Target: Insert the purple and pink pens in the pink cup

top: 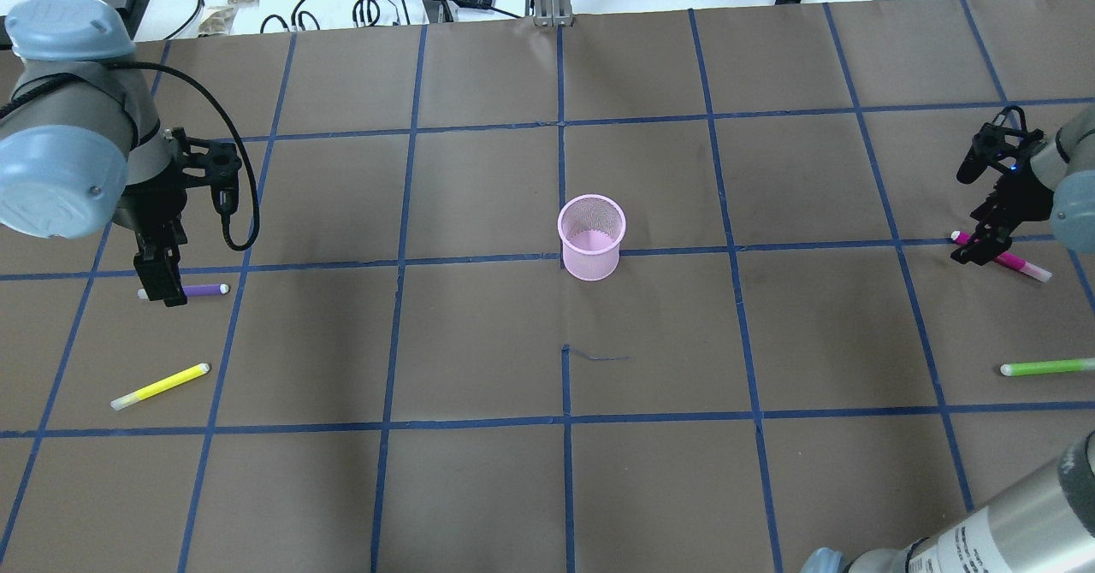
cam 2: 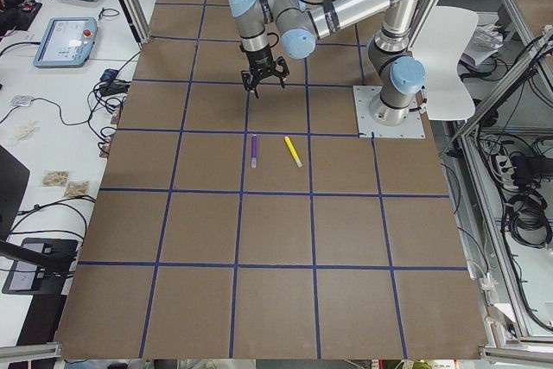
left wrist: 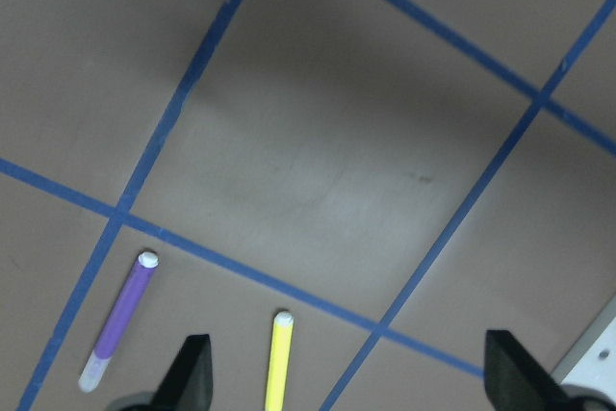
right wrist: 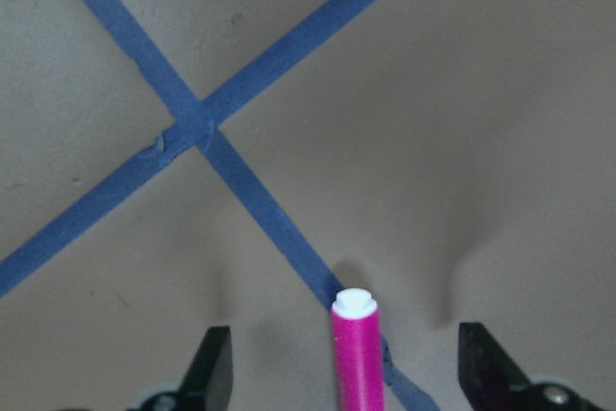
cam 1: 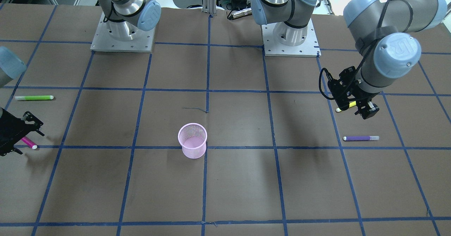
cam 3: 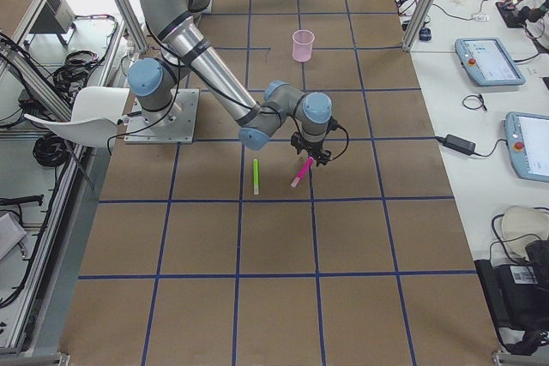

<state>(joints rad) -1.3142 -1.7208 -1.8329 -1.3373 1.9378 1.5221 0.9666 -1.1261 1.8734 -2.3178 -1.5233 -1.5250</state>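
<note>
Across the brown, tape-gridded surface [top: 479,487], see pink cup [top: 590,238] upright at centre, well apart from both pens. Overhead, find purple pen [top: 205,289] partly hidden behind left claw [top: 162,286]. Front-facing, see it whole and flat, clear of that claw, with yellow pen [top: 160,386] partly covered instead. Confirm via left wrist: jaws wide apart, gripping nothing. Via right wrist, note right claw [top: 975,248] spread either side of pink pen [right wrist: 356,353], not touching it. Log green pen [top: 1045,368] nearby.

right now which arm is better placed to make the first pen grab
Right. The right gripper is open and low to the table, with the pink pen lying between its jaws. The left gripper is open too, but the purple pen sits off to one side of it.
</note>
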